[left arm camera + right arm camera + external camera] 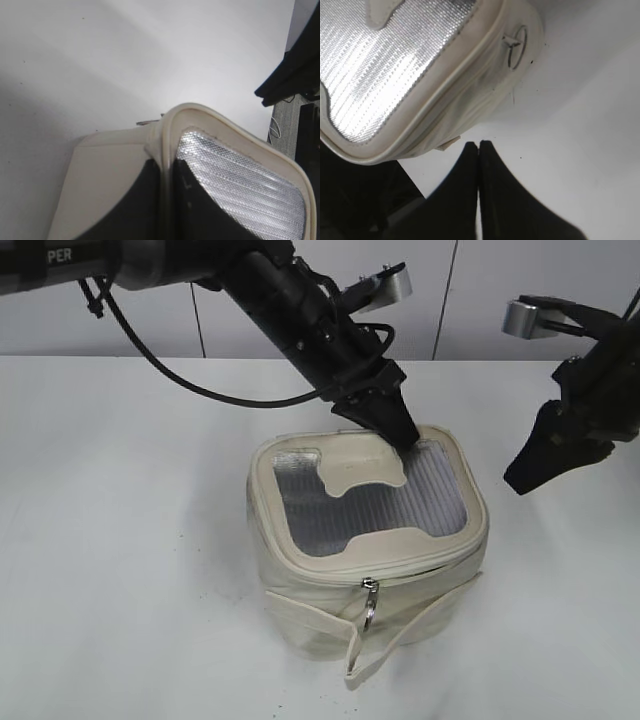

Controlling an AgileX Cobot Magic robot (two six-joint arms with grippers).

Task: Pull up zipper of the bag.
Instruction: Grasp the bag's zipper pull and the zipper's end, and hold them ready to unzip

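The small boxy cream-white soft bag (365, 545) with its grey mesh lid panel sits mid-table, the left gripper (395, 428) clamped on the lid's far rim. The right gripper (528, 475), fingers pressed together on nothing, hangs clear beside the bag's right flank. The cream zipper track (420, 572) runs sideways round the rim; its small silver ringed pull (371, 602) dangles downward on the front face, nearer the right arm, which I judge should take it.

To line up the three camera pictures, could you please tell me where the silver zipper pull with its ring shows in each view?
Exterior view: zipper pull hangs at the bag's front face, lower centre.
Left wrist view: I cannot make it out; only the lid rim at the far edge shows.
Right wrist view: a ringed pull lies on the bag's side, upper right; whether it is the same pull, I cannot tell.
Shared landmark: the grey mesh panel.
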